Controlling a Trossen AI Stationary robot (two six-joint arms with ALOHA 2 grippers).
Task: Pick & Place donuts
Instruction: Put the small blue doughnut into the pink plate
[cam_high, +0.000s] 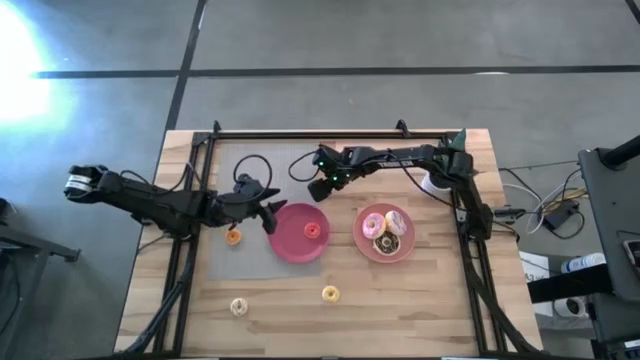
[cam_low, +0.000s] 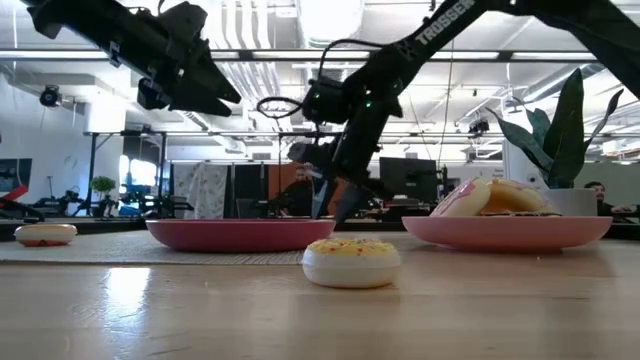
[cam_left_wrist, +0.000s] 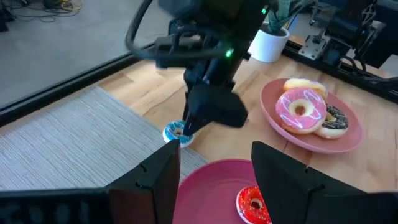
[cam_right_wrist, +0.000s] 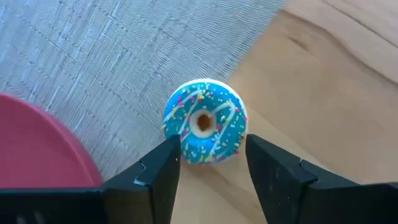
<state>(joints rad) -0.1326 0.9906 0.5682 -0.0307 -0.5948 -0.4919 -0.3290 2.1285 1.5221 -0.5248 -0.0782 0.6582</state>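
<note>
Over the wooden table (cam_high: 420, 310) and grey mat (cam_high: 230, 255), right gripper (cam_right_wrist: 208, 168) spread around the blue donut (cam_right_wrist: 205, 129), left gripper (cam_left_wrist: 214, 177) spread, empty.

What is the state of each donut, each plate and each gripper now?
Blue donut: on the table at the mat's edge, free.
Red donut: lying on the red plate.
Pink plate: holds three larger donuts.
Orange donut: on the mat, untouched.
Yellow donut: on bare wood.
Cream donut: on bare wood.
Right gripper: jaws open around the blue donut.
Left gripper: jaws open above the red plate.

Eight donuts (cam_high: 330, 293), two plates (cam_high: 283, 243)
</note>
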